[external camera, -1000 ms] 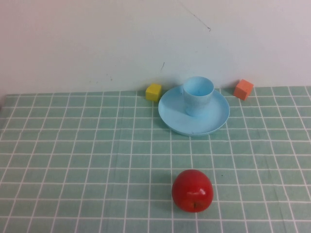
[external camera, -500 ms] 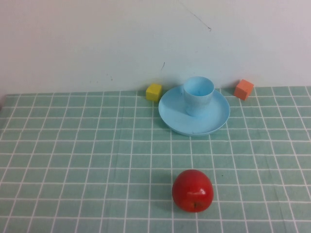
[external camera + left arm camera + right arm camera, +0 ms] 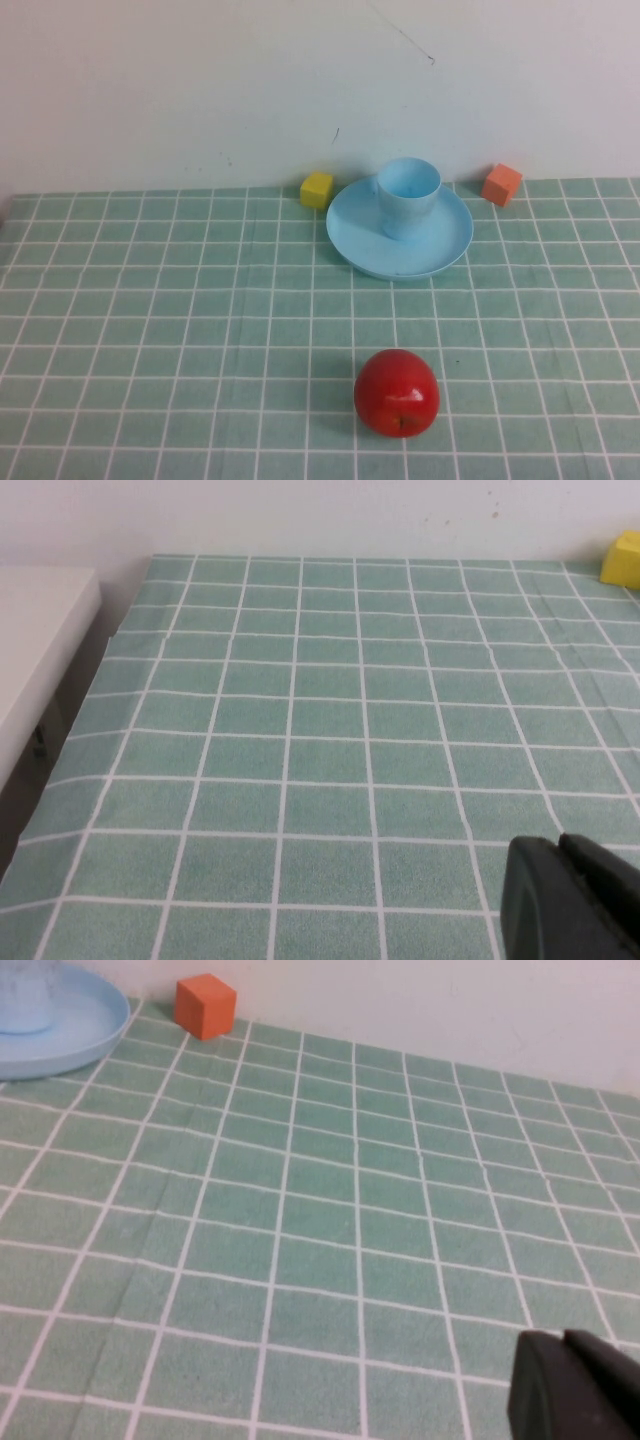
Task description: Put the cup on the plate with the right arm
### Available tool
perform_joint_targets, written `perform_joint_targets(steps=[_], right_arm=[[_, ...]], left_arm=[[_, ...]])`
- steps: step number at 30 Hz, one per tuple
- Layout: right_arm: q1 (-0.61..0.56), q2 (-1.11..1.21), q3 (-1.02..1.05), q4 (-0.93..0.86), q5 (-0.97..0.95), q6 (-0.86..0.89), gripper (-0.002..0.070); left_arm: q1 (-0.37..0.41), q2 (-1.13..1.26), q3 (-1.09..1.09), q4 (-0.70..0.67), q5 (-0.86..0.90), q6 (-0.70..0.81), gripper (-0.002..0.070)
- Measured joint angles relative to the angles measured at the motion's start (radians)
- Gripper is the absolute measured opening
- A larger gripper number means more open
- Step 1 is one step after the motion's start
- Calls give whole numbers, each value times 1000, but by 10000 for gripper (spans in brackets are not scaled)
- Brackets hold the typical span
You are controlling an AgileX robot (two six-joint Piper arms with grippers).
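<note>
- The small light blue handleless plastic cup stands upright on the round light blue shallow plastic plate, toward the plate's far side.
- The plate rests on the worktop, covered with a green cloth with a white grid, close to the white back wall.
- A yellow cube sits just beside the plate's left edge; an orange cube lies near its right edge.
- A shiny red apple sits well apart, nearer the robot.
- The left pincer hovers over bare cloth, its dark fingers pressed together.
- The right pincer hovers over the cloth away from the plate, its fingers likewise closed, holding nothing.
</note>
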Motion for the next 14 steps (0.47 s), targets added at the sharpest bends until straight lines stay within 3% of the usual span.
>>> perform_joint_targets(steps=[14], right_arm=[[0,-9,0,0,0,0,-3]], left_arm=[[0,0,0,0,0,0,-3]])
